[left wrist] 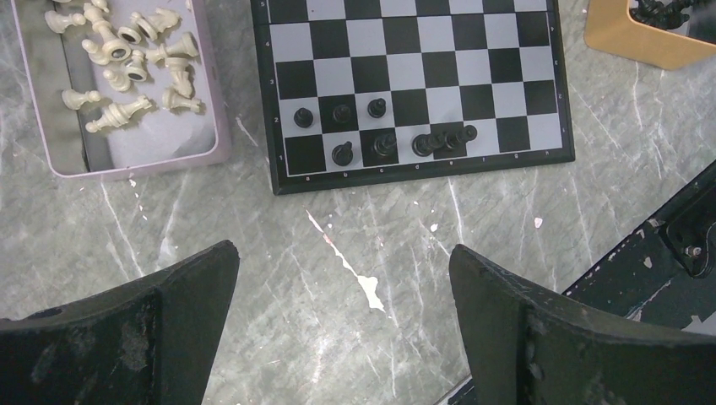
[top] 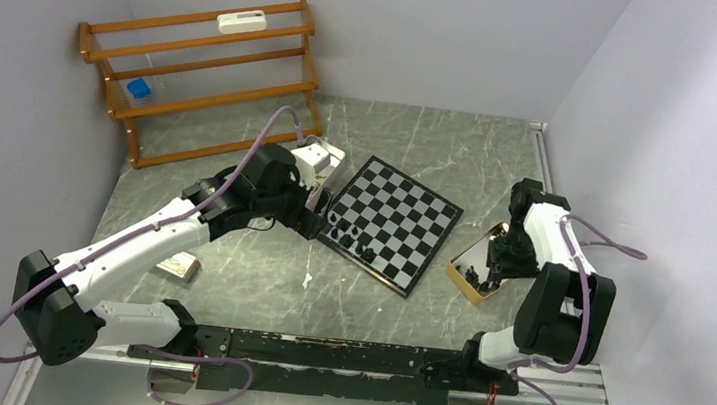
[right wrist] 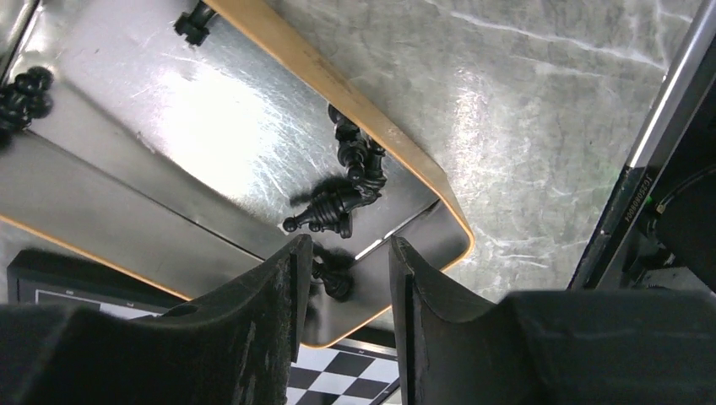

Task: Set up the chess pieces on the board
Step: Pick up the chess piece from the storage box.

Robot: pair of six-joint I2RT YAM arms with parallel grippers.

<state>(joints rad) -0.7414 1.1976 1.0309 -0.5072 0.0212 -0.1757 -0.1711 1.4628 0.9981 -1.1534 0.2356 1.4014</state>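
Left gripper (left wrist: 342,329): I see both fingers (left wrist: 135,337) at the bottom edge, spread wide, with only bare tabletop between them.
Chessboard (left wrist: 422,173): lies flat ahead of the fingers, slightly skewed in my view.
Black chess pieces (left wrist: 342,112): three stand in the second row. More stand in the nearest row, the right-hand few bunched too tightly for me to count.
Cream-white pieces (left wrist: 127,67): lie jumbled in a pale pink tray (left wrist: 221,126) just left of the board.
Yellow tray (left wrist: 625,38): sits in the top right corner, with dark pieces (left wrist: 667,10) inside.
Table (left wrist: 253,219): grey-green marble with white scuffs.
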